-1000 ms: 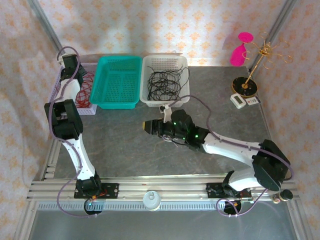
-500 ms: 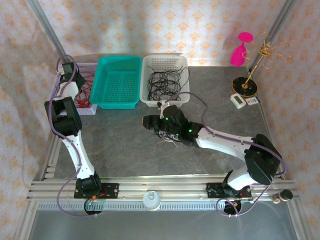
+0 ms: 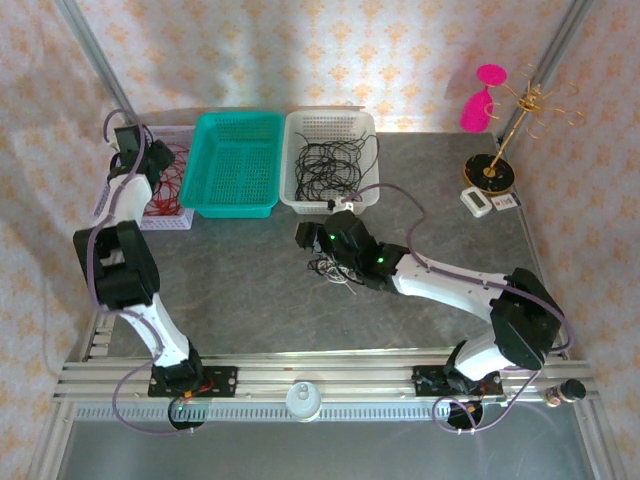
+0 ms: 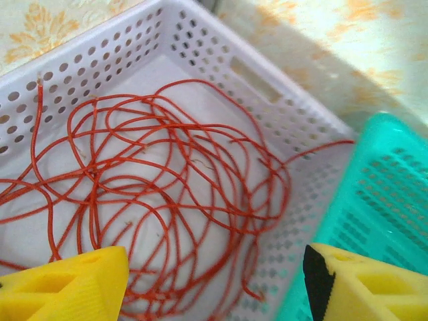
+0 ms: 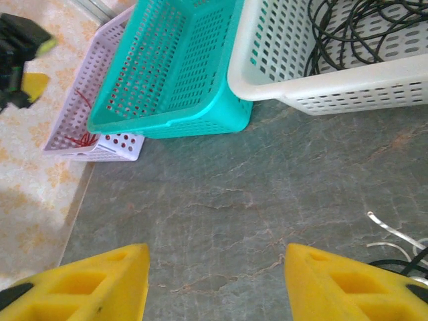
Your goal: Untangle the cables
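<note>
A red cable (image 4: 167, 194) lies in loose loops on the floor of the lilac basket (image 4: 281, 100). My left gripper (image 4: 214, 287) hangs open just above it with nothing between its yellow fingers (image 4: 67, 287). In the top view the left gripper (image 3: 152, 160) is over that basket (image 3: 165, 222) at the far left. Black cables (image 3: 330, 160) fill the white basket (image 3: 300, 200). A small clump of white and black cables (image 3: 333, 270) lies on the table beside my right arm. The right gripper (image 5: 217, 281) is open over bare table, the clump's strands (image 5: 394, 244) to its right.
An empty teal basket (image 3: 235, 160) stands between the lilac and white ones. A gold jewellery stand (image 3: 495, 165), a pink object (image 3: 480, 100) and a small white device (image 3: 478, 202) sit at the back right. Metal rails (image 3: 320, 375) run along the near edge.
My left gripper went from shut to open over the lilac basket and shifted slightly toward the near edge. The right gripper swung slightly toward the baskets, jaws unchanged.
</note>
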Tool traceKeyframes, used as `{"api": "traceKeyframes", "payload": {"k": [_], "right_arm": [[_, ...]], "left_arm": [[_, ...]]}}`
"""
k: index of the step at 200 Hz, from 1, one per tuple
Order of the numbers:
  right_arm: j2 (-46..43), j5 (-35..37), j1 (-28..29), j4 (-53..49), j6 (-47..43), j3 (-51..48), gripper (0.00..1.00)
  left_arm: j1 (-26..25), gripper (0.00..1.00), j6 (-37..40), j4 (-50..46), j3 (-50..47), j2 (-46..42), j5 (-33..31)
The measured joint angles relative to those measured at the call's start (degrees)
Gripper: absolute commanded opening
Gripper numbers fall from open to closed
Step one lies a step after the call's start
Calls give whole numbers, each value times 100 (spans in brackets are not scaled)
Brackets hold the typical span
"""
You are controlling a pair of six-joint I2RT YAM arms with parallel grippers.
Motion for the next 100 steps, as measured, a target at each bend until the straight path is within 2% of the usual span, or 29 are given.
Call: {"api": "traceKeyframes", "payload": {"k": [37, 81, 100], "right_arm": [[0, 149, 0, -345, -94, 299, 56], [28, 284, 0, -649, -271, 855, 56], [52, 363, 0, -763, -302, 870, 56]], "left_arm": [[-782, 71, -105, 348, -1189, -1189, 33], [-1685, 69, -186, 614, -2371, -2026, 87], [-2225, 69, -205, 715, -2776, -2435, 2]]}}
